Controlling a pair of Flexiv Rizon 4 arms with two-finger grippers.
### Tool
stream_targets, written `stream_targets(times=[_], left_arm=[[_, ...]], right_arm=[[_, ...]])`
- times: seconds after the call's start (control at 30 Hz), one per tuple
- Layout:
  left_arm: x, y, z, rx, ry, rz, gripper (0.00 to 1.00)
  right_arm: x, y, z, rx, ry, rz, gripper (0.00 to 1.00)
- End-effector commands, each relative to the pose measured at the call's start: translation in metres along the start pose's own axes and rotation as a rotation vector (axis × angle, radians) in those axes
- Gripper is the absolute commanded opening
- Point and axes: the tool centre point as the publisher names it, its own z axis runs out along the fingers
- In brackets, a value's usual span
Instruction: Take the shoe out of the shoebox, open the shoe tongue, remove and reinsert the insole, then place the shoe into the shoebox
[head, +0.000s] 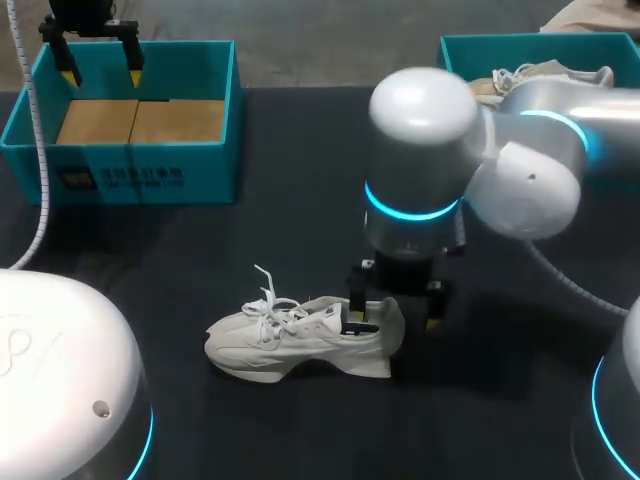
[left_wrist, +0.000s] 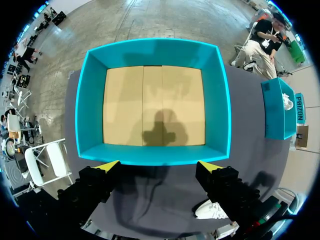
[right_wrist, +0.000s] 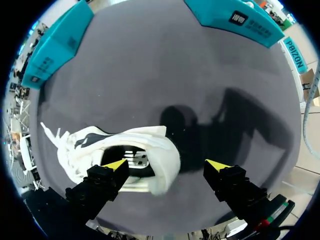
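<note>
Your right gripper (head: 395, 318) (right_wrist: 166, 165) straddles the heel of the shoe (head: 300, 340) (right_wrist: 150, 140) with its fingers apart. The shoe stands near the table's (head: 250, 220) middle. Your left gripper (head: 102, 72), also spread, hangs over the shoebox (head: 120, 175) at the far left corner. Likely the insole step: next, pinch the insole, not the heel wall.

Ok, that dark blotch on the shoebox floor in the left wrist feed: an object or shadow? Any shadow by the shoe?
Left wrist view: only shadow, shaped like the left gripper, on the floor of the shoebox. Right wrist view: the right gripper casts its shadow on the table, past the heel of the shoe.
</note>
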Motion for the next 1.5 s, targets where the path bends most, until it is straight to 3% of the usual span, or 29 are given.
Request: stream_targets(times=[0.03, 0.27, 0.43, 0.5, 0.93, 1.07, 1.1, 1.27, 1.33, 1.43, 1.5], left_arm=[[0.0, 0.0, 0.0, 0.0, -0.001, 0.0, 1.0], [0.0, 0.0, 0.0, 0.0, -0.001, 0.0, 1.0], [0.0, 0.0, 0.0, 0.0, -0.001, 0.0, 1.0], [0.0, 0.0, 0.0, 0.0, -0.001, 0.0, 1.0], [0.0, 0.0, 0.0, 0.0, -0.001, 0.0, 1.0], [0.0, 0.0, 0.0, 0.0, -0.001, 0.0, 1.0], [0.0, 0.0, 0.0, 0.0, -0.001, 0.0, 1.0], [0.0, 0.0, 0.0, 0.0, -0.001, 0.0, 1.0], [0.0, 0.0, 0.0, 0.0, -0.001, 0.0, 1.0], [0.0, 0.0, 0.0, 0.0, -0.001, 0.0, 1.0], [0.0, 0.0, 0.0, 0.0, -0.001, 0.0, 1.0]], right_arm=[[-0.019, 0.002, -0.028, 0.014, 0.047, -0.004, 1.0], [-0.029, 0.007, -0.05, 0.054, 0.108, -0.024, 1.0], [-0.042, 0.007, -0.07, 0.037, 0.307, -0.194, 1.0], [-0.041, 0.009, -0.074, 0.091, 0.291, -0.12, 1.0], [-0.041, 0.009, -0.074, 0.091, 0.291, -0.12, 1.0], [-0.065, 0.008, -0.076, 0.075, 0.32, -0.139, 1.0], [-0.071, 0.008, -0.077, 0.014, 0.312, -0.17, 1.0], [-0.087, 0.003, -0.084, -0.134, 0.449, -0.437, 1.0], [-0.09, 0.003, -0.085, -0.157, 0.423, -0.491, 1.0], [-0.094, 0.002, -0.085, -0.225, 0.493, -0.69, 1.0], [-0.101, 0.001, -0.08, -0.223, 0.7, -0.968, 1.0]])
